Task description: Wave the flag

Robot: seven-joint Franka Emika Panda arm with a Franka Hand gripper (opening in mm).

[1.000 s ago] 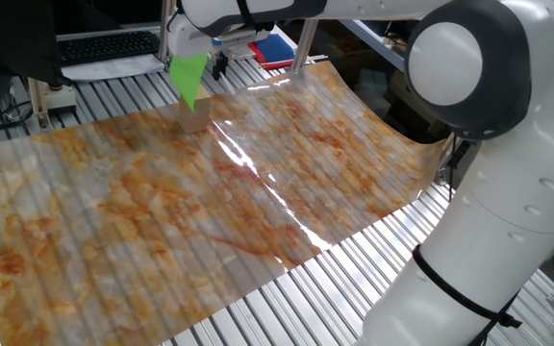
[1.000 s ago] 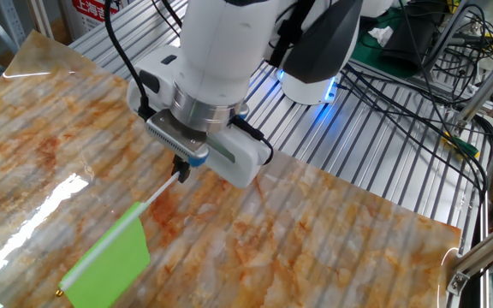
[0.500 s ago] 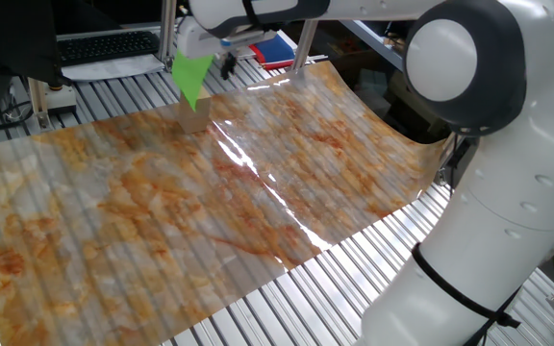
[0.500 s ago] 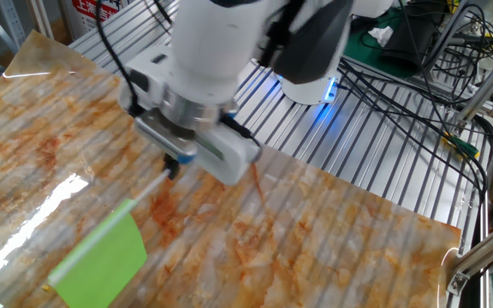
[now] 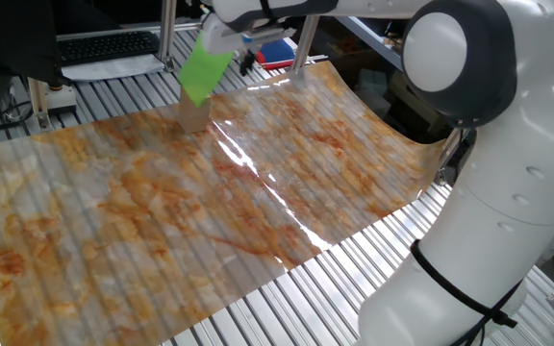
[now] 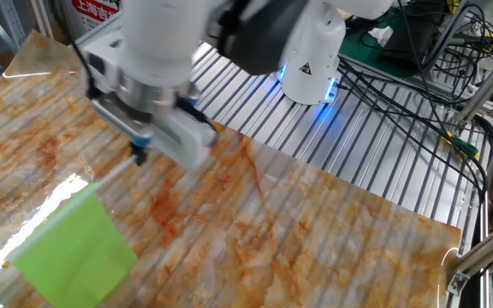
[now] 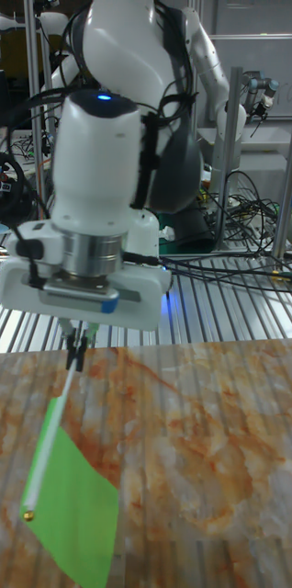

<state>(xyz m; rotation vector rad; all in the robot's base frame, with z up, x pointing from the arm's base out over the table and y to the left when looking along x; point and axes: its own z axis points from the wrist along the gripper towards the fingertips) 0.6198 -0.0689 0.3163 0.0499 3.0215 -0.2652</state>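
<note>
The flag [image 5: 203, 74] is a bright green rectangle on a thin white stick, held in the air over the far edge of the table. My gripper [image 5: 246, 62] is shut on the stick's upper end. In the other fixed view the flag [image 6: 74, 248] hangs down and to the left of the gripper [image 6: 138, 156], above the marbled orange mat [image 6: 315, 239]. The tall fixed view shows the gripper [image 7: 75, 360] pinching the stick, with the flag [image 7: 73, 501] slanting down to the left.
A tan wooden block [image 5: 192, 118] stands on the mat right under the flag. A keyboard [image 5: 104, 43] and a metal post [image 5: 306, 38] lie behind the table. The robot base [image 6: 311, 64] and loose cables [image 6: 435, 51] sit past the mat's edge.
The gripper has swung sideways with the flag, rightward in one fixed view and leftward in the other. The flag has swept along and now shows more of its face.
</note>
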